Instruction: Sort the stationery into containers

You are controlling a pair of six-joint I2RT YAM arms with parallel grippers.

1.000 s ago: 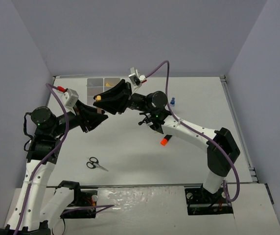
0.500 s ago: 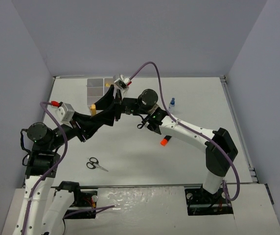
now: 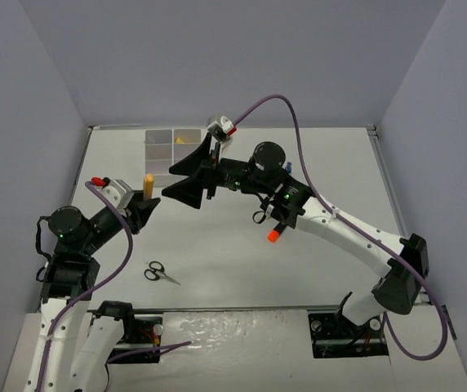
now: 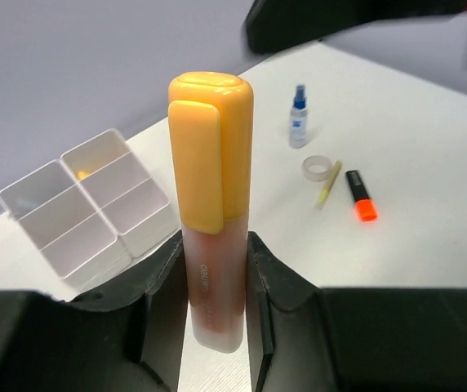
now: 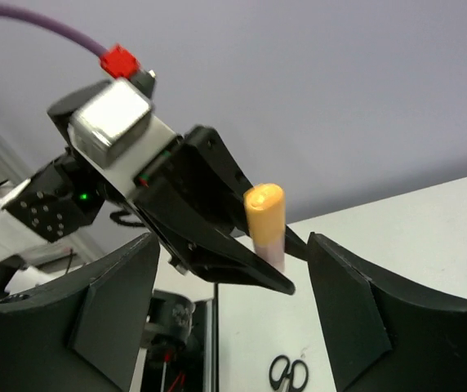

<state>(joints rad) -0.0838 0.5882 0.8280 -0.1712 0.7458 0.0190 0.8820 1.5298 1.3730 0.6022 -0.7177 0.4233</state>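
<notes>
A yellow-orange capped marker (image 4: 211,188) stands upright between my left gripper's (image 4: 215,249) jaws, which are shut on its clear lower body. From above, the marker (image 3: 147,184) and left gripper (image 3: 145,202) sit left of centre, in front of the containers (image 3: 157,152). My right gripper (image 3: 169,182) is open just right of the marker, not touching it. Its wrist view shows the marker (image 5: 264,216) between its spread fingers (image 5: 111,310). Black-handled scissors (image 3: 158,273) lie at the near left. An orange marker (image 3: 274,235) lies mid-table.
The white containers (image 4: 86,216) hold a small yellow item in a far compartment. A blue-capped bottle (image 4: 298,118), a tape roll (image 4: 318,169), a thin yellow pen (image 4: 328,184) and the orange marker (image 4: 360,196) lie to the right. The right arm (image 3: 331,224) spans the middle.
The right gripper has opened and let go of the yellow-orange marker. The left gripper now holds the marker alone and has carried it left and nearer.
</notes>
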